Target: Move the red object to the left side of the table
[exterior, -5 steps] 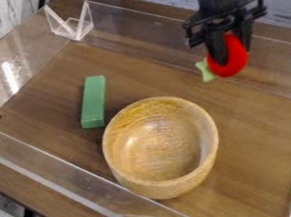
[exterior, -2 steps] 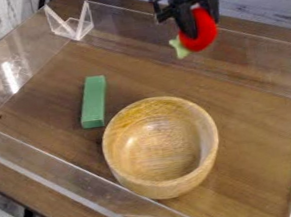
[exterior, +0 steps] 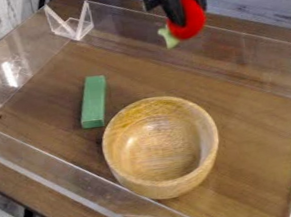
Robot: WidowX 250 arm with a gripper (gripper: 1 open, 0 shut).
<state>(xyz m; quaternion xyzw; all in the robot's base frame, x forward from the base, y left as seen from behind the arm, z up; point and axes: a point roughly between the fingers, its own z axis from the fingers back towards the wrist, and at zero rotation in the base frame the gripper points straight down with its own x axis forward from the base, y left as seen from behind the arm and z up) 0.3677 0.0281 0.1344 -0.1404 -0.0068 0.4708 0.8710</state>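
The red object (exterior: 186,17), a small glossy red toy fruit with a green tuft at its lower left, hangs in the air above the far part of the table (exterior: 261,95). My gripper (exterior: 179,5) comes down from the top edge and is shut on the red object, its black fingers on either side of the fruit. Only the lower part of the gripper shows; the rest is cut off by the frame.
A wooden bowl (exterior: 161,145) sits in the near middle of the table. A green rectangular block (exterior: 93,100) lies left of it. Low clear acrylic walls (exterior: 54,158) border the tabletop, and a clear holder (exterior: 70,22) stands at the far left.
My gripper has carried the red object leftward and upward, from over the right side of the table to above its far middle. Bowl and block stayed put.
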